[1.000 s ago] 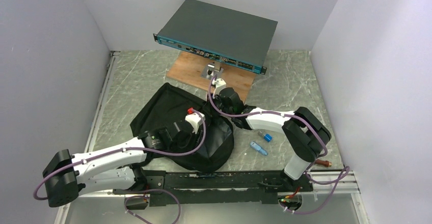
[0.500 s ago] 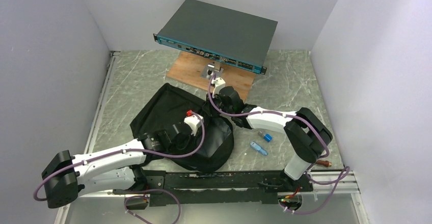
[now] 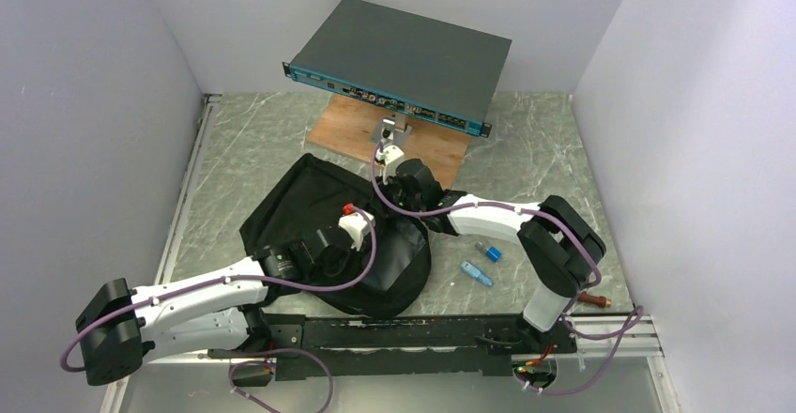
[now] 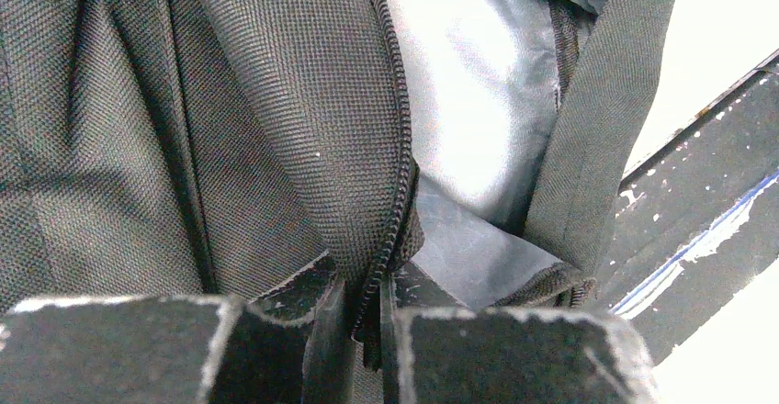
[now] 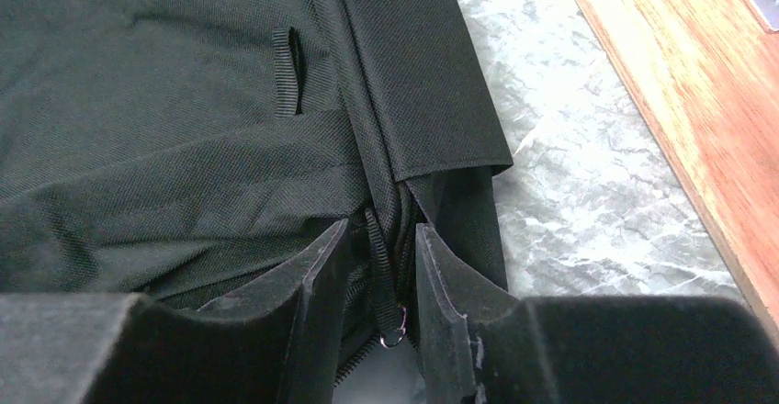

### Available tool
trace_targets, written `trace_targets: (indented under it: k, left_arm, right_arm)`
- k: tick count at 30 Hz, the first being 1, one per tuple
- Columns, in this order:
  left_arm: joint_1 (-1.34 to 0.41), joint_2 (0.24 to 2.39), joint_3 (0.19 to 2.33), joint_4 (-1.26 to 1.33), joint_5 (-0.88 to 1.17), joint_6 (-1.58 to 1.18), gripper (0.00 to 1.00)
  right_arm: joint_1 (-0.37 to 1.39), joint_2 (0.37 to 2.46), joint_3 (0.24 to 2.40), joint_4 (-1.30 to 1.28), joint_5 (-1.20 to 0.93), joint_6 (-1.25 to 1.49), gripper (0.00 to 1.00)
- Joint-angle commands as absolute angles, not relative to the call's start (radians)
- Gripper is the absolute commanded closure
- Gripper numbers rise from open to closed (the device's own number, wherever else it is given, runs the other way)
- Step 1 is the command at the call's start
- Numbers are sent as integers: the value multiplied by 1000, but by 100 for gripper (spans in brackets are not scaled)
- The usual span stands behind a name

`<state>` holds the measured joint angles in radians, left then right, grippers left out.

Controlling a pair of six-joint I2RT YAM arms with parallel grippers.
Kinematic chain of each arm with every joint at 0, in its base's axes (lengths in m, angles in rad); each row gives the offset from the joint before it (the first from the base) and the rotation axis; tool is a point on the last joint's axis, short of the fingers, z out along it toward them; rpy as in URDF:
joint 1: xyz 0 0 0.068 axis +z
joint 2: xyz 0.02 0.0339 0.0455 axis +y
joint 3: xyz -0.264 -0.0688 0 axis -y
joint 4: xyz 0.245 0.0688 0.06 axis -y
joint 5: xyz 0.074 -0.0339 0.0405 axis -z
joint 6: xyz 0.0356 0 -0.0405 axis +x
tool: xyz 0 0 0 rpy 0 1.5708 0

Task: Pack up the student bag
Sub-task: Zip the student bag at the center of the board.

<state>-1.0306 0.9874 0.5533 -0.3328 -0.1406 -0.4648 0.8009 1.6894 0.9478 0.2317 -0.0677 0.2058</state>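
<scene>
The left gripper (image 4: 366, 296) pinches the zipper edge (image 4: 397, 174) of the student bag (image 3: 302, 197), right gripper (image 5: 378, 243) parted around the zipper pull (image 5: 386, 305).

grey rack device (image 3: 404, 56), wooden board (image 3: 343, 128), blue tube (image 3: 477, 274), marble table (image 3: 253, 141)

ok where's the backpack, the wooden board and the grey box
backpack (image 3: 305, 202), top view, its flat upper part
wooden board (image 3: 343, 131), top view, bare left end
grey box (image 3: 413, 52), top view, middle of its top

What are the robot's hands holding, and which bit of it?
The left gripper pinches the student bag by its zipper edge. The right gripper holds nothing: its jaws stand open around the zipper pull.
</scene>
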Motion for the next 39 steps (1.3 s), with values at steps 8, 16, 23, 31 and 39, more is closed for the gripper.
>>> trace_targets:
  k: [8,16,23,31,39]
  left_arm:
    - [-1029,980,555,-301,-109,-456,87]
    - [-1027,989,549,-288,-104,-448,88]
    - [-1014,987,508,-235,-44,-451,88]
    - [-1003,959,494,-221,-25,-434,88]
    - [-1000,976,507,-201,-29,-474,89]
  right_arm:
    - [830,1661,970,209,122,113,82]
    - [823,1616,925,252,103,176,100]
    - [731,1573,852,326,-117,360,100]
    - [651,1584,787,475,-308,484,94]
    - [635,1546,740,465,-328,454,88]
